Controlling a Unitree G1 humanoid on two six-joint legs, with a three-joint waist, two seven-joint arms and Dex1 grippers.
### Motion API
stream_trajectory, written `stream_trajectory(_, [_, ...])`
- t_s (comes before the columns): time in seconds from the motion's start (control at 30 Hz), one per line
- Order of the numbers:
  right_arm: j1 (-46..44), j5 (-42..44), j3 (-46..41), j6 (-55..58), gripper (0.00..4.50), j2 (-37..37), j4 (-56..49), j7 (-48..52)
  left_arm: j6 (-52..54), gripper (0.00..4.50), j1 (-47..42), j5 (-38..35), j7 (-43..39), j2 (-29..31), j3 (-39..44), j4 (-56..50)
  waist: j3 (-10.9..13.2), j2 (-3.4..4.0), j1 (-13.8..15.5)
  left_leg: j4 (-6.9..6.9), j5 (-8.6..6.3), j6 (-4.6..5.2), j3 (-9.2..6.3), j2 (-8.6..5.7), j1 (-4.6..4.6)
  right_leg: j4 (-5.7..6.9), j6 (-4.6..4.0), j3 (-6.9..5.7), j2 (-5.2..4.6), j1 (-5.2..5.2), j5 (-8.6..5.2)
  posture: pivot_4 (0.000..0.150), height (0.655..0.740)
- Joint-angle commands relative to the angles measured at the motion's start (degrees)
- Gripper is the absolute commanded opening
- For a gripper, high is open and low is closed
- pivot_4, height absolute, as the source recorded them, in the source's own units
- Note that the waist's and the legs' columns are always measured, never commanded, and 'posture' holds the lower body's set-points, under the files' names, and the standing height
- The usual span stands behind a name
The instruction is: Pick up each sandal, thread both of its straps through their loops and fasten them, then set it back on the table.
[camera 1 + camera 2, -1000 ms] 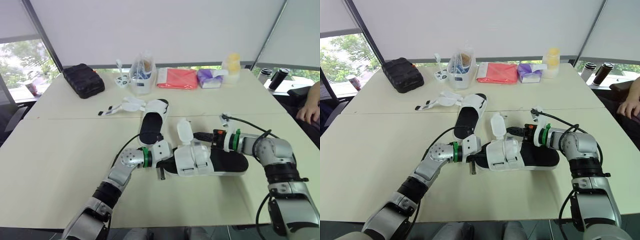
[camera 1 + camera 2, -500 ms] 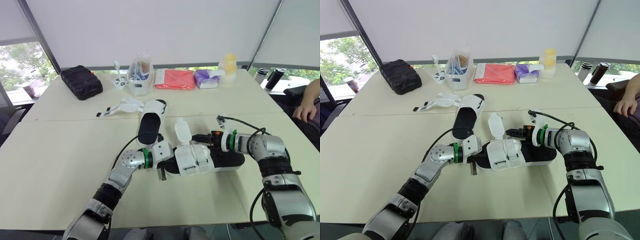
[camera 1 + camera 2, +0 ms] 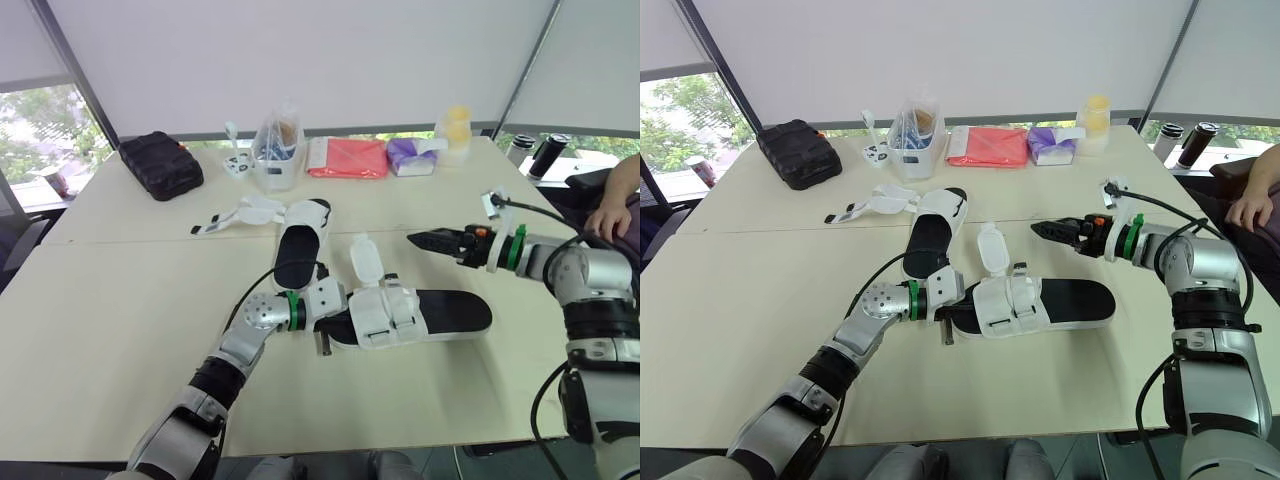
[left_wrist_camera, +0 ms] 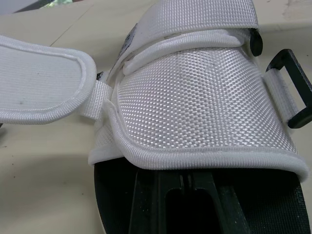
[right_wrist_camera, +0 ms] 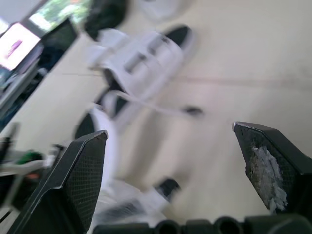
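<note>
At the sandal's (image 3: pixel 450 312) toe, the left gripper (image 3: pixel 330 324) appeared fully closed; above it, the right gripper (image 3: pixel 420 239) hovered wide open, empty.

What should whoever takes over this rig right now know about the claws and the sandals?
Left claw: at the toe end of the near sandal; grip unclear.
Right claw: open, empty, in the air beyond that sandal.
Near sandal lies on the table; one strap flap stands open, unthreaded.
Far sandal: on the table, straps splayed loose.
Done: neither sandal fastened. Left: both.
</note>
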Motion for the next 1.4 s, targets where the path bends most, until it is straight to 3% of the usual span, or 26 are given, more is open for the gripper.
stream_trajectory(0.03, [-2.13, -0.71, 4.07, -0.40, 4.45, 2.85, -2.34, 3.53, 0.48, 0.00, -0.55, 2.74, 1.59, -0.44, -0.85, 3.35, 0.00, -0.01, -0.03, 0.00, 0.00, 0.00, 0.00, 0.00, 0.00, 0.00, 0.00, 0.00, 0.00, 0.00, 0.00, 0.150, 0.7400])
stream_trajectory(0.37, [-8.75, -5.13, 10.84, 0.56, 4.45, 8.93, 10.80, 10.73, 1.27, 0.00, 2.22, 2.89, 2.10, 0.20, -1.07, -0.04, 0.00, 0.00, -0.17, -0.04, 0.01, -0.04, -0.04, -0.06, -0.12, 0.02, 0.00, 0.04, -0.03, -0.17, 0.03, 0.150, 0.7400])
stream_trajectory(0.5, [-17.40, -3.53, 5.16, 5.09, 4.45, 14.80, 25.82, 7.56, 2.07, 0.00, 3.16, 3.05, 3.13, 0.19, -1.15, -1.53, -0.01, 0.05, -0.41, -0.12, 0.04, -0.09, -0.02, -0.03, -0.15, 0.09, -0.06, 0.08, -0.01, -0.30, 0.07, 0.150, 0.7400])
stream_trajectory(0.67, [-24.14, -4.46, -1.06, 1.87, 4.45, 18.31, 41.13, 0.21, 2.62, 0.00, 4.31, 3.20, 3.94, 0.58, -1.37, -3.26, -0.03, 0.07, -0.05, -0.11, 0.32, -0.57, -0.05, -0.05, -0.63, 0.17, -0.18, 0.10, 0.01, -0.84, 0.14, 0.150, 0.7400])
stream_trajectory(0.87, [-26.73, -6.04, -6.15, -2.96, 4.45, 20.41, 47.98, -5.74, 4.14, 0.00, 6.72, 3.38, 5.79, 1.25, -1.38, -6.44, -0.03, 0.09, -0.56, -0.11, 0.34, -0.60, 0.00, -0.06, -0.99, 0.16, -0.22, 0.13, 0.00, -1.21, 0.16, 0.150, 0.7400])
stream_trajectory(0.93, [-26.86, -6.58, -7.15, -4.07, 3.94, 20.78, 48.49, -6.52, 4.48, 0.00, 7.25, 3.31, 6.03, 1.46, -1.53, -7.19, -0.03, 0.09, -0.85, -0.11, 0.35, -0.60, 0.00, -0.06, -1.00, 0.17, -0.22, 0.13, 0.01, -1.21, 0.17, 0.150, 0.7400])
stream_trajectory(1.0, [-27.07, -6.58, -8.58, -5.04, 3.16, 21.05, 48.94, -7.76, 4.80, 0.00, 7.63, 3.24, 6.27, 1.59, -1.67, -7.73, -0.04, 0.10, -1.41, -0.11, 0.35, -0.60, -0.01, -0.06, -1.00, 0.19, -0.22, 0.13, 0.00, -1.20, 0.17, 0.150, 0.7400])
stream_trajectory(1.2, [-27.65, -7.93, -9.81, -6.26, 0.02, 20.80, 48.59, -5.41, 5.22, 0.00, 7.64, 3.22, 6.54, 1.31, -2.13, -8.13, -0.04, 0.11, -1.58, -0.11, 0.35, -0.59, 0.00, -0.06, -0.97, 0.21, -0.22, 0.13, 0.01, -1.18, 0.17, 0.150, 0.7400])
stream_trajectory(1.4, [-26.55, -10.90, -6.72, -10.52, 0.02, 20.24, 44.37, 3.98, 5.09, 0.00, 7.39, 3.14, 6.23, 1.12, -2.26, -7.69, -0.04, 0.11, -1.59, -0.09, 0.35, -0.59, 0.00, -0.06, -0.97, 0.22, -0.21, 0.13, 0.00, -1.17, 0.17, 0.150, 0.7400])
